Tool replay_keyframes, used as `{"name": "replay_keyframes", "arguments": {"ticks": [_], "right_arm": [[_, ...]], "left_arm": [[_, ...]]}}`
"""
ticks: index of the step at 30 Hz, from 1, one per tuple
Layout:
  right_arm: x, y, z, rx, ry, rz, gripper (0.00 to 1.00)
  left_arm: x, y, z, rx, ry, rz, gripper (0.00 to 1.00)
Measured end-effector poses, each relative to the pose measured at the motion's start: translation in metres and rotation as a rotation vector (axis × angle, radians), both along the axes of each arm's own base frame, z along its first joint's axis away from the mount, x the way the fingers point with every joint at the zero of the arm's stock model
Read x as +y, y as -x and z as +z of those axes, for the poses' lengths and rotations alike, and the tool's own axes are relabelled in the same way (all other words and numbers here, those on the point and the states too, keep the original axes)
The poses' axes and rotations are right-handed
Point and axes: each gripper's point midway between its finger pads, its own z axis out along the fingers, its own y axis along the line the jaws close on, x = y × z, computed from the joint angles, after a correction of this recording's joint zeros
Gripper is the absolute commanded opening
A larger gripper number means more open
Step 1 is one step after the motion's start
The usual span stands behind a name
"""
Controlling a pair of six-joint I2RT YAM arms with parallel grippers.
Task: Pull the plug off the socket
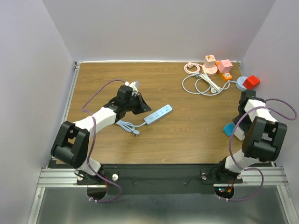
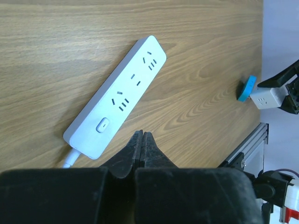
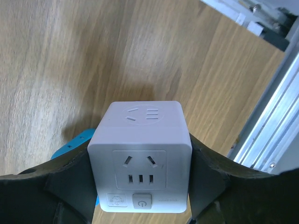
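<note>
one power strip (image 2: 119,95): flat on bench (image 2: 46,46)
left gripper (image 2: 141,140): pressed together, near it
right gripper (image 3: 140,179): pinching cube socket (image 3: 140,135)

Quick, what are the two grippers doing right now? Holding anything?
Left gripper: closed, holding nothing.
Right gripper: closed on the white cube socket.
</note>
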Motion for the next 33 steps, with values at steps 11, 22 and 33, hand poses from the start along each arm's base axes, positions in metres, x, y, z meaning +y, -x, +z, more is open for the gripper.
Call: {"name": "replay_keyframes", "arguments": {"ticks": [11, 22, 33], "right_arm": [[0.014, -0.004, -0.012, -0.008, -0.095, 0.039, 0.58], [0.042, -0.039, 0.052, -0.276, -0.209, 0.204, 1.0], [0.062, -0.042, 0.086, -0.385, -0.271, 0.262, 1.0]], "left_arm": [[0.012, 0.003, -0.017, 0.016, -0.08, 0.013, 0.33], [0.019, -0.035, 0.017, -0.115, -0.221, 0.021, 0.68], [-0.021, -0.035, -0.026, -0.22, -0.577, -0.244, 0.78]]}}
